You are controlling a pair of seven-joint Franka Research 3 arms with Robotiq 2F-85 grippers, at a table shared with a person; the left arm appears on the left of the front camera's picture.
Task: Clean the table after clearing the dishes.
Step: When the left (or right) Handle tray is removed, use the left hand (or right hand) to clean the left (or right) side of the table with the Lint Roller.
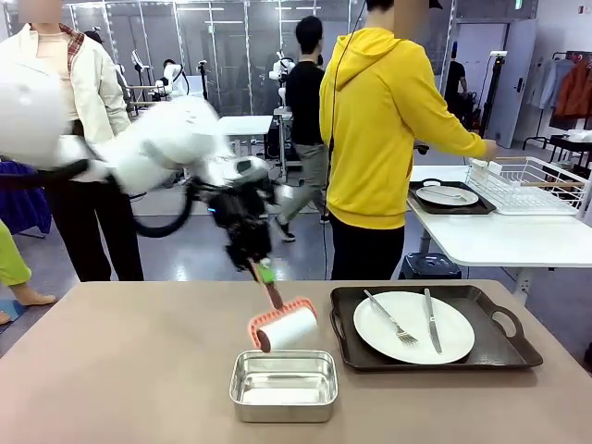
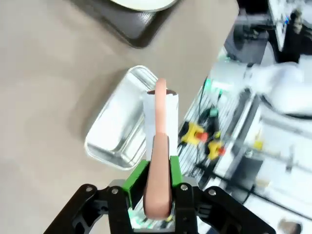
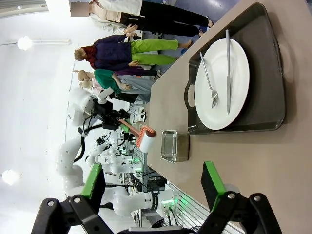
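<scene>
Grips coral-handled white lint roller (image 1: pixel 289 326) in left pincer (image 1: pixel 265 274), handle sloping down toward near edge, roll by far rim of shiny steel rectangular pan (image 1: pixel 283 384). Holds right pincer (image 3: pixel 153 175) wide, empty. Leaves round white plate (image 1: pixel 458 335) on dark handled tray (image 1: pixel 486 350) right of roller, at right edge of matte taupe worktop (image 1: pixel 120 370).

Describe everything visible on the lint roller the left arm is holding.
The lint roller has a white cylindrical roll in a salmon-pink, plastic-looking frame with a long handle of the same colour. The left gripper is shut on the handle, a green pad on either side. It hangs tilted, roll end lowest, over the far rim of the steel pan on the table. In the right wrist view it looks clear of the pan.
</scene>
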